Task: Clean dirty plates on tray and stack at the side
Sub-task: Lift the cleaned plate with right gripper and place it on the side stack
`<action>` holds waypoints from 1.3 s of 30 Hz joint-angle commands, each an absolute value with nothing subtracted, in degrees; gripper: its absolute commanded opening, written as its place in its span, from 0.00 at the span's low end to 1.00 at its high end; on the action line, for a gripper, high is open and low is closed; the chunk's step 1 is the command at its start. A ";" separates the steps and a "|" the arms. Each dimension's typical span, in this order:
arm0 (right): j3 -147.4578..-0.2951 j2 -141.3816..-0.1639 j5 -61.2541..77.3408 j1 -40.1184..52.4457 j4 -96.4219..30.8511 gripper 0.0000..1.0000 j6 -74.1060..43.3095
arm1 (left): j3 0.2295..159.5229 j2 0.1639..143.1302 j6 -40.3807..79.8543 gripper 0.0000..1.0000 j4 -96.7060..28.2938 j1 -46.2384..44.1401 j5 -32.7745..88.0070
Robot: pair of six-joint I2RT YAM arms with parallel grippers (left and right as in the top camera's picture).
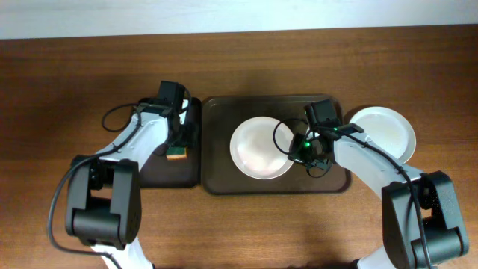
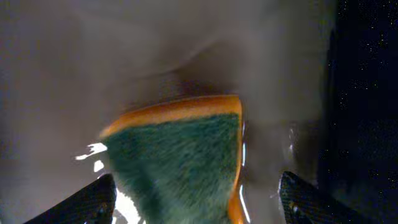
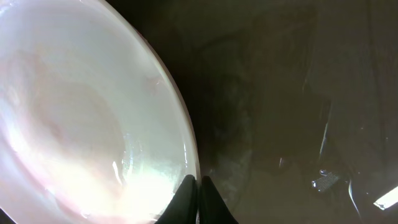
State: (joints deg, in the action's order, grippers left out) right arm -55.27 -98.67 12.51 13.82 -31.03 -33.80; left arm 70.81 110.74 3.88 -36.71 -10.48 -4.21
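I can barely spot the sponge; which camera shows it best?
Left wrist: the sponge shows large at the bottom centre, green face and orange edge clear. Overhead shows only a small, partly hidden piece; right wrist shows none.

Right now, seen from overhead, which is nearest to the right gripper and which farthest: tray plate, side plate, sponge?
From the right gripper:
1. tray plate, at its fingertips.
2. side plate, right of the tray.
3. sponge, far left.

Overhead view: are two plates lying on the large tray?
No, only one plate lies on the tray; another plate sits on the table right of it.
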 commanded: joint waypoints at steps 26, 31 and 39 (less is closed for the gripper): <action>-55.16 -99.39 10.02 14.24 -30.44 0.20 -33.28 | 73.87 108.95 3.62 1.00 -51.53 -10.33 -0.56; -55.16 -100.92 10.50 14.24 -29.02 0.12 -33.28 | 73.87 108.95 3.62 1.00 -51.16 -10.37 0.27; -55.48 -100.47 10.50 14.24 -27.40 0.04 -30.33 | 73.87 108.95 3.62 1.00 -51.09 -10.37 0.54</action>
